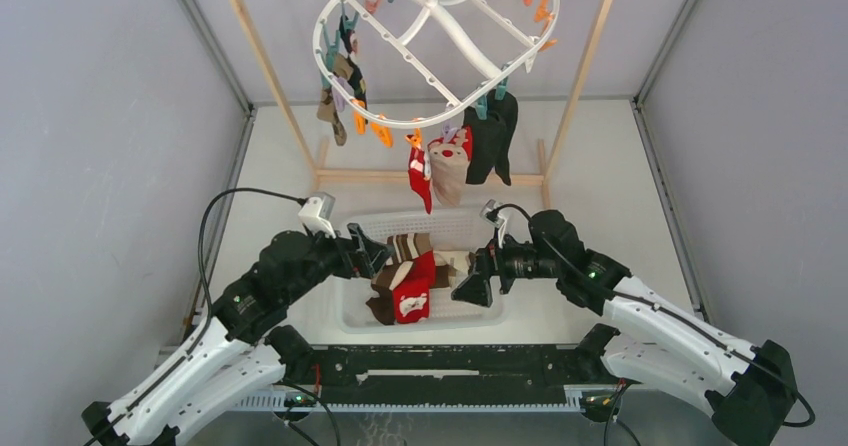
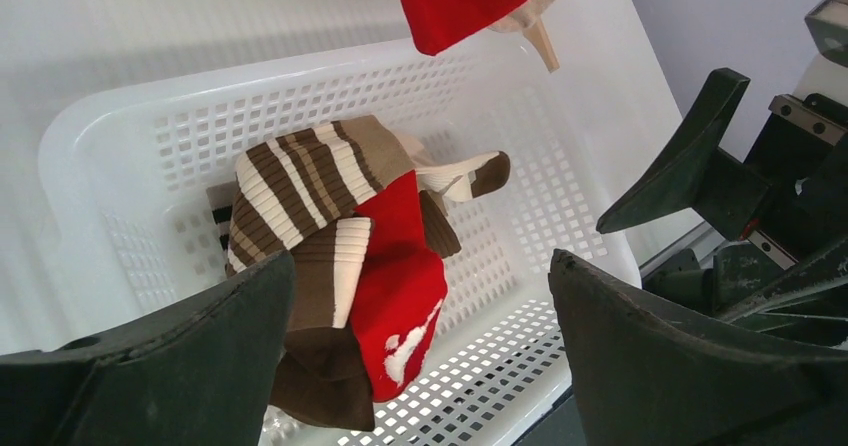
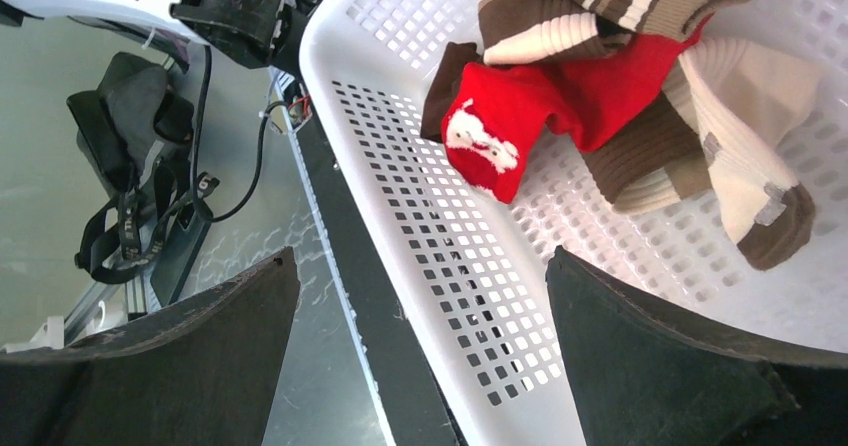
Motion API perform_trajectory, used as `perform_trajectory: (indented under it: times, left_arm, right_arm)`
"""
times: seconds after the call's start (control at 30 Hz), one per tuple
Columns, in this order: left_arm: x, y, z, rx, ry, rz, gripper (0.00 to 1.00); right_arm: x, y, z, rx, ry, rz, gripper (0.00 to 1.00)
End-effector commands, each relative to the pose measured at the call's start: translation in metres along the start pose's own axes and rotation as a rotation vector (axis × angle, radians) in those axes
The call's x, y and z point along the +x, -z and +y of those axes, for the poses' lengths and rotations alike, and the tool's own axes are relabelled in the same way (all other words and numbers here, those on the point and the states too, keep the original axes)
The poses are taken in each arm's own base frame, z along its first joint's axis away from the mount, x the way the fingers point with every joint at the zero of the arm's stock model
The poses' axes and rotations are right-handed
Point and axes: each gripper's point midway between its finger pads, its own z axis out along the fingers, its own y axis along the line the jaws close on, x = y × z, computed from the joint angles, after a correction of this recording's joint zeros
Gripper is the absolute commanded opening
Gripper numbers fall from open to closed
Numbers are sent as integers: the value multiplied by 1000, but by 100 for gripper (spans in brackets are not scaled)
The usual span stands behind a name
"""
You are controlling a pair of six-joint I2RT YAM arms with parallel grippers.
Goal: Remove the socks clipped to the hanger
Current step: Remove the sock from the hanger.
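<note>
Socks [image 1: 452, 166] (red, beige, black) clipped at near rim of hanger [image 1: 410, 56], long axis hanging straight down. Above and beyond both claws, closest to right gripper [image 1: 478, 284]. Right gripper and left gripper [image 1: 366, 253] — jaws wide apart, empty, low over basket [image 1: 440, 324].

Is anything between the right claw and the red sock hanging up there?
Nothing visible. The open right claw hovers at the white perforated plastic basket, and the red fabric sock dangles beyond it from the white oval plastic hanger.
</note>
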Motion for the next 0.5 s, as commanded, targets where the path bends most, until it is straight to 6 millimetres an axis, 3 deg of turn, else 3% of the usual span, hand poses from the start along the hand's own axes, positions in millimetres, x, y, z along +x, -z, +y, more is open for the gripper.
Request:
perform_trajectory:
  times: [0.0, 0.3, 0.47]
  left_arm:
    - [-1, 1, 5, -22, 19, -17, 100]
    - [-4, -4, 5, -32, 1, -14, 100]
    - [-5, -5, 6, -35, -14, -17, 100]
  right_arm:
    - [-24, 0, 1, 17, 6, -96, 100]
    - [-65, 12, -43, 153, -86, -255, 90]
    - [-94, 13, -49, 180, -49, -348, 86]
